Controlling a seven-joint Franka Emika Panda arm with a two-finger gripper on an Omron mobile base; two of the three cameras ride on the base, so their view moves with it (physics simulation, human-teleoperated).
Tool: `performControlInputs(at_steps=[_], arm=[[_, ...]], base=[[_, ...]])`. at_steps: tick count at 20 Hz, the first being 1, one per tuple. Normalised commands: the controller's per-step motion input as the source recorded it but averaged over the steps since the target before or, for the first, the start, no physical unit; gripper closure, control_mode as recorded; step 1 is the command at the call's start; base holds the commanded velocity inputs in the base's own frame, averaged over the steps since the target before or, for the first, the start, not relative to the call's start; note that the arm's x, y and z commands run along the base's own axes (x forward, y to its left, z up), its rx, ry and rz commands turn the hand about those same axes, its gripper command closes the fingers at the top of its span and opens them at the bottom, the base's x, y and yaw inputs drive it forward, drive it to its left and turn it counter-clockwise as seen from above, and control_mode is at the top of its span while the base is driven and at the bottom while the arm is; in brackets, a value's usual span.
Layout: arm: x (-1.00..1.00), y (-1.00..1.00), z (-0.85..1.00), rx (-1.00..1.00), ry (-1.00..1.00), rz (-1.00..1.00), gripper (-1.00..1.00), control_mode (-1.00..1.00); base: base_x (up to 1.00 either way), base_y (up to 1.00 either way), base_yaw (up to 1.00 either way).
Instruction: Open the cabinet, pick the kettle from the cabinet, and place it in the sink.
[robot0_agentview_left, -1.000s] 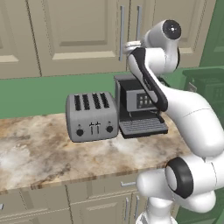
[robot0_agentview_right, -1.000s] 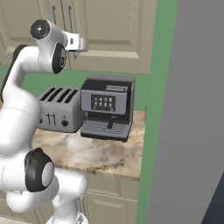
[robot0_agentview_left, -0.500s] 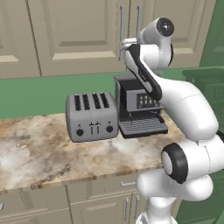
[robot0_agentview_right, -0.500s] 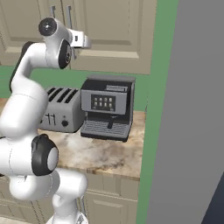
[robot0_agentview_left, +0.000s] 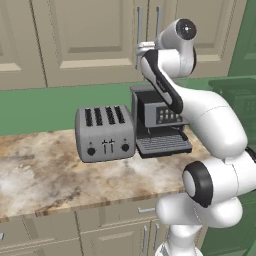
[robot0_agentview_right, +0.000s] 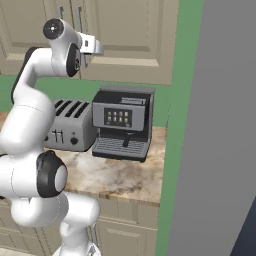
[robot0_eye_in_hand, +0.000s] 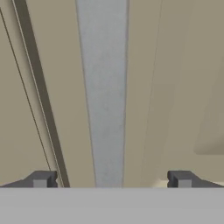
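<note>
Left base view: the cabinet (robot0_agentview_left: 90, 40) fills the top, beige recessed-panel doors shut, with silver bar handles (robot0_agentview_left: 139, 35) at upper middle. Right base view: same doors upper left. Hand view: the gripper (robot0_eye_in_hand: 111, 178) is spread wide, straddling one grey handle bar.

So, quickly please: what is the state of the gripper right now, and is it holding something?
Gripper: open and holding nothing; its fingers stand on either side of the cabinet's silver bar handle.
</note>
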Motion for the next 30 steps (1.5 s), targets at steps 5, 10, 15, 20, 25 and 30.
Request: performControlInputs(at_steps=[5,10,15,20,25,30], arm=[[0.42,0.07,-0.09,0.00,0.00,-0.01,1.00,-1.00],[0.27,0.00,-0.11,0.00,0.00,0.00,1.00,-1.00],[0.24,0.02,-0.09,0.00,0.00,0.00,1.00,-1.00],[0.17,0.02,-0.08,0.01,0.03,0.00,1.00,-1.00],[0.03,0.08,-0.10,0.02,0.02,0.00,1.00,-1.00],[0.00,0.17,-0.07,0.01,0.01,0.00,1.00,-1.00]], base=[[0.00,0.00,0.00],[0.00,0.00,0.00],[0.00,0.00,0.00],[0.00,0.00,0.00],[0.00,0.00,0.00],[0.00,0.00,0.00]])
